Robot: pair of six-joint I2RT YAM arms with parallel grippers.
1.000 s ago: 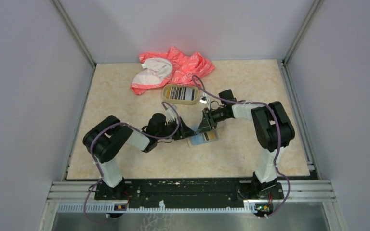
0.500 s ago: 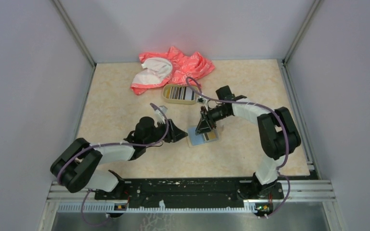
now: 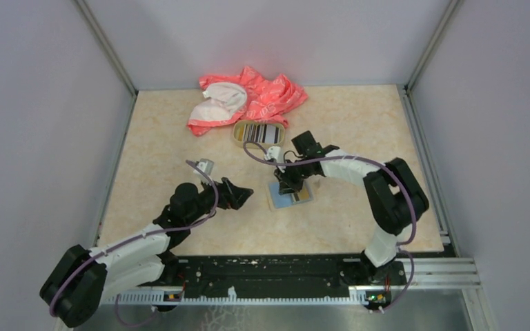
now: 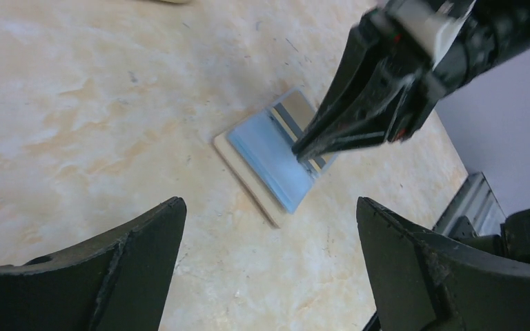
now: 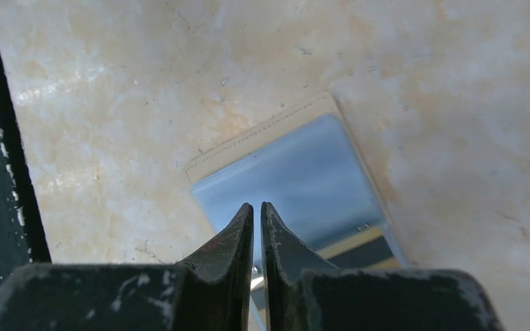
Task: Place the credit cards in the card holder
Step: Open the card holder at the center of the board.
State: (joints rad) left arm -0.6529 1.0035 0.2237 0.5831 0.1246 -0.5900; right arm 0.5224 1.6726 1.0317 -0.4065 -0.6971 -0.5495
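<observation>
Beige marbled worktop [image 3: 359, 124], enclosed by grey walls [image 3: 41, 138] at 9, 12 and 3 o'clock.

1. Card holder [image 3: 291, 197]. Found lying flat and opened just right of the worktop's centre. Pale-blue panel uppermost, framed by a stitched beige border, with tan and dark bands at one end.

2. Credit cards [image 3: 261, 132]. Stood edge-on as black, white and grey stripes inside a tan tray [image 3: 236, 135], at 12 o'clock from the card holder and apart from it.

3. Right pincer [image 5: 257, 207]. Pointed down onto the card holder, tips over the blue panel close to the banded end. Closed to a hairline slit. Could not tell whether anything thin sat in that slit, nor whether the tips touched the panel.

4. Left pincer [image 4: 268, 207]. Spread wide, nothing between the fingers. Hung low at 9 o'clock from the card holder, near but clear of it, and faced it.

5. Cloth [image 3: 262, 96]. Pink with white lining, crumpled against the 12 o'clock edge, just beyond the tray.
</observation>
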